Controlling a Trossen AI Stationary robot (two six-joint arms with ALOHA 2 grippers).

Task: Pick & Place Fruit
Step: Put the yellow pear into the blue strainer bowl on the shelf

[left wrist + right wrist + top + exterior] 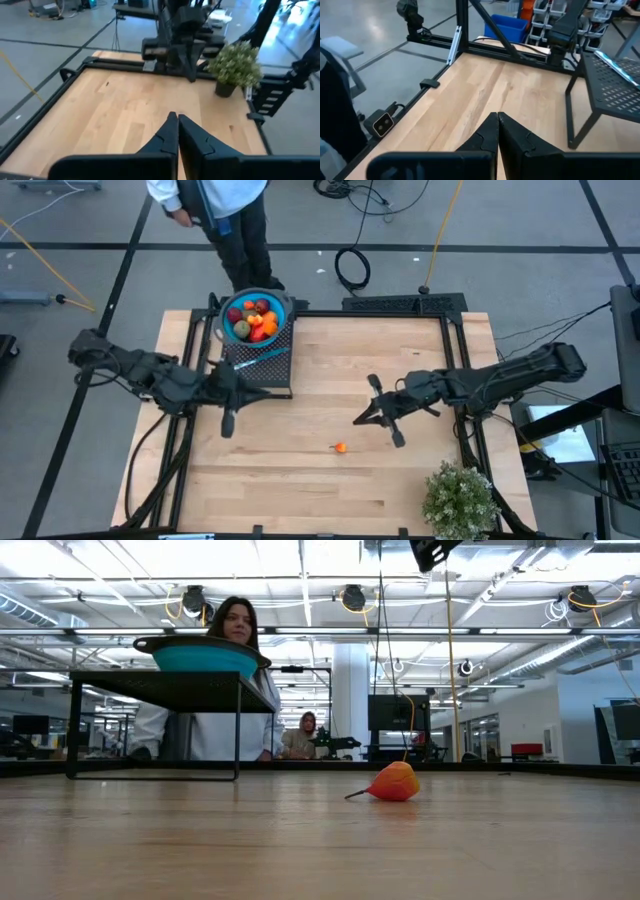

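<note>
A blue bowl (252, 318) holding several toy fruits stands on a black mesh stand (258, 362) at the table's far left. One small orange fruit (341, 447) lies alone on the wood near the table's middle; in the low view this fruit (396, 782) rests on its side. My left gripper (266, 393) hangs shut and empty just in front of the stand, pointing toward the table's right; its fingertips meet in the left wrist view (177, 120). My right gripper (358, 420) is shut and empty above the table, up and to the right of the lone fruit, pointing left (497, 117).
A bushy potted plant (460, 498) stands at the near right corner. A thin silvery-blue utensil (262, 358) lies on the stand. A person (215, 205) stands beyond the far edge, behind the bowl. A black frame (395, 304) borders the table.
</note>
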